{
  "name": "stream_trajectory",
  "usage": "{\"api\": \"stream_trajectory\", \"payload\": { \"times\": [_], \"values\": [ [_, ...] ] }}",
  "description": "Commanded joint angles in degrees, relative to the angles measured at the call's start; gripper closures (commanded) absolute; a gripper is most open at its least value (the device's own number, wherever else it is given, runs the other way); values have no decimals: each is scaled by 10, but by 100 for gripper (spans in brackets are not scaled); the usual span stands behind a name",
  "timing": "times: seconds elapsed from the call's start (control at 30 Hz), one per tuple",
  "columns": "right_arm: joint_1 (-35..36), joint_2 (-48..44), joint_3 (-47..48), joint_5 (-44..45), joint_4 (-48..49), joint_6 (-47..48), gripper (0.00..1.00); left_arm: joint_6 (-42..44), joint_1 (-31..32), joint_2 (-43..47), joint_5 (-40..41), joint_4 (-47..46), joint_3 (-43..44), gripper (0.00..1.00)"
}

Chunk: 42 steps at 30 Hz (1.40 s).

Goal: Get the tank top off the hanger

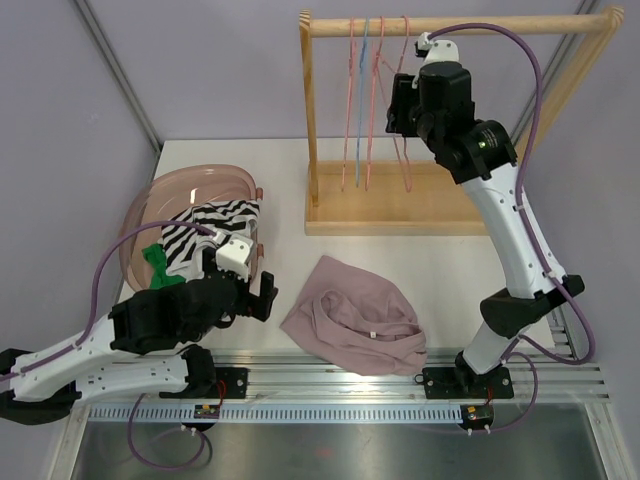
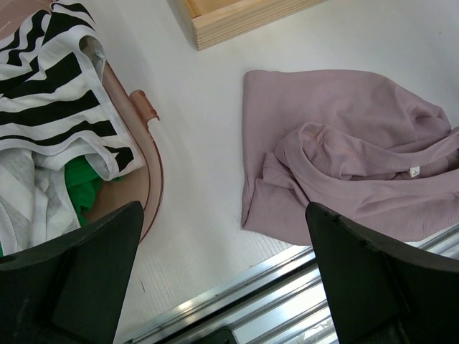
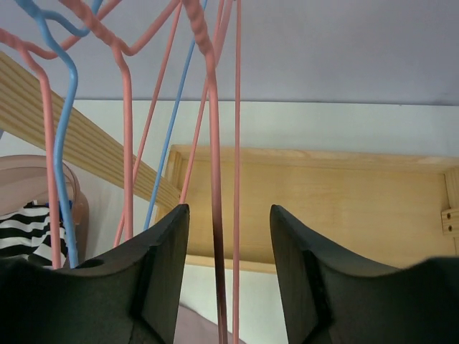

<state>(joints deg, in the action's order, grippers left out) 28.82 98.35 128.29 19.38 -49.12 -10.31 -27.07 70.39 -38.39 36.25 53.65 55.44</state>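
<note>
One see-through pink basket [image 1: 138, 212] holds a zebra-striped top [image 1: 215, 225] and something green [image 1: 157, 262], while the ribbed mauve tank top [image 1: 355, 315] lies crumpled on the table [image 1: 450, 270]. The right gripper [image 3: 229, 215] is up at the wooden rack [image 1: 310, 100], jaws apart around a thin pink wire hanger [image 3: 213, 179]. The left gripper [image 2: 224, 211] hangs low, spread wide, between basket and tank top.
</note>
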Motion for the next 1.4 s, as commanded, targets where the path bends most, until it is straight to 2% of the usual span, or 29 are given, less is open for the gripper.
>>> {"api": "stream_trajectory", "payload": {
  "times": [0.0, 0.07, 0.17, 0.2, 0.33, 0.6, 0.8, 0.93, 1.03, 1.37],
  "values": [
    [4, -54, -5, -3, 28, 5, 44, 1, 1, -8, 8, -28, 11, 1],
    [4, -69, -3, -9, 21, 8, 42, 1, 1, -18, 3, -39, 15, 1],
    [4, -100, -16, -17, 12, 13, 19, -5, 2, -44, -9, -70, 23, 1],
    [4, -124, -22, -19, 11, 13, 1, -5, 2, -55, -16, -82, 23, 1],
    [4, -203, -105, -35, 18, 8, 1, -5, 4, -121, -54, -135, 32, 1],
    [4, -417, -304, -96, 14, -12, 1, 2, 57, -277, -82, -236, 54, 1],
    [4, -538, -441, -146, 6, -32, 1, 2, 85, -398, -117, -301, 64, 1],
    [4, -581, -497, -221, 14, -49, 1, -8, 91, -465, -150, -337, 63, 1],
    [4, -604, -523, -246, 2, -55, 0, -12, 92, -515, -163, -361, 62, 1],
    [4, -651, -552, -271, 6, -57, 1, -33, 92, -631, -211, -423, 54, 1]
  ]
}}
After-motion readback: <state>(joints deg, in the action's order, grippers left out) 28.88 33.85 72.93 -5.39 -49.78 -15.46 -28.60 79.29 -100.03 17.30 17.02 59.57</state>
